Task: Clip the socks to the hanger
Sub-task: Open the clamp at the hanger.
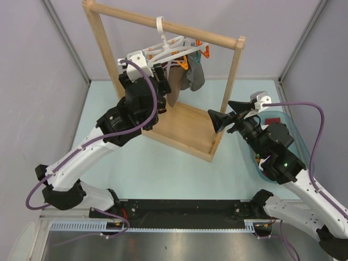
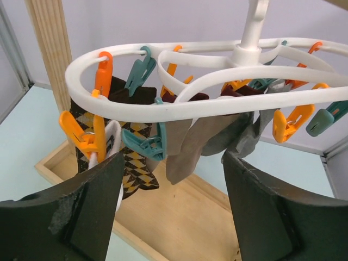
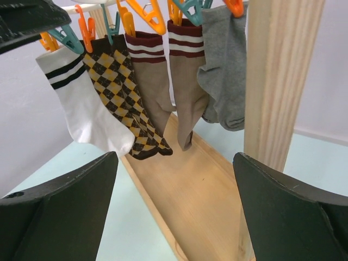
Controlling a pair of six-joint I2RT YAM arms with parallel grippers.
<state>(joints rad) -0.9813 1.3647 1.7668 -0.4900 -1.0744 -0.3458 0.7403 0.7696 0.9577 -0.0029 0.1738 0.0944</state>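
Both wide, empty: L gripper nr hanger, R gripper.

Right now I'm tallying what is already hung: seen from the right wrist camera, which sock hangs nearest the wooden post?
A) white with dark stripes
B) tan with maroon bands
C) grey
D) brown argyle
C: the grey sock hangs right beside the wooden post, with the white striped sock farthest from it.
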